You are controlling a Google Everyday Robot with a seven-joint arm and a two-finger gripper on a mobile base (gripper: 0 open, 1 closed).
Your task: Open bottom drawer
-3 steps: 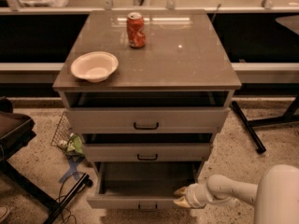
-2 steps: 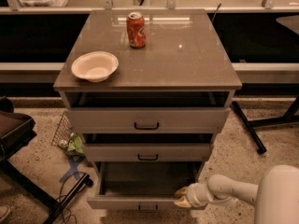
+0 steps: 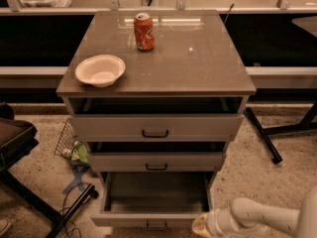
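Observation:
The bottom drawer is the lowest of three grey-beige drawers in the cabinet. It stands pulled far out, its grey inside showing and bare. Its small black bar handle sits at the lower edge of the view. My gripper is at the drawer's front right corner, right of the handle, at the end of my white arm that comes in from the lower right. The middle drawer and top drawer stand slightly out.
A white bowl and a red soda can stand on the cabinet top. A wire basket and green litter lie on the floor at the left, by a black chair base. A black stand leg lies at the right.
The view has stayed the same. The gripper stays at the drawer's front right corner. The drawer stands slightly farther out than before.

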